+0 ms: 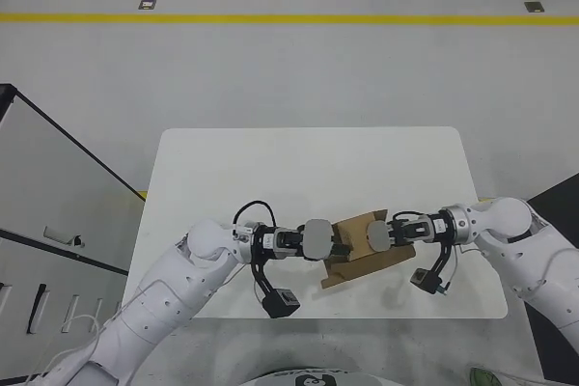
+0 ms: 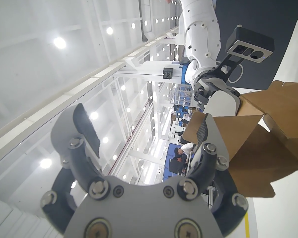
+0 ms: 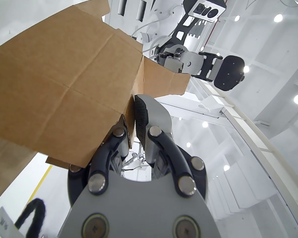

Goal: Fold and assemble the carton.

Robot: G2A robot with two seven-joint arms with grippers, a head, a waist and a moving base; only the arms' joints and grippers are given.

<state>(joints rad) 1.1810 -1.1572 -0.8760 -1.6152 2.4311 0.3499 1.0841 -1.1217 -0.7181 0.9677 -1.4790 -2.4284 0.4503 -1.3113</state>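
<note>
- White left gripper, spread wide, one finger touching the carton.
- Carton, partly folded, between both grippers over the table's front; underside hidden.
- Right gripper pinches a carton panel; second finger hidden behind cardboard.

The carton sits between the left fingers and right fingers.

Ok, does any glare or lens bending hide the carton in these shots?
Top view: even light, no glare on the carton. Left wrist view: ceiling lamps flare, straight beams bow, carton unaffected. Right wrist view: lamps flare beside it, not on it.
</note>
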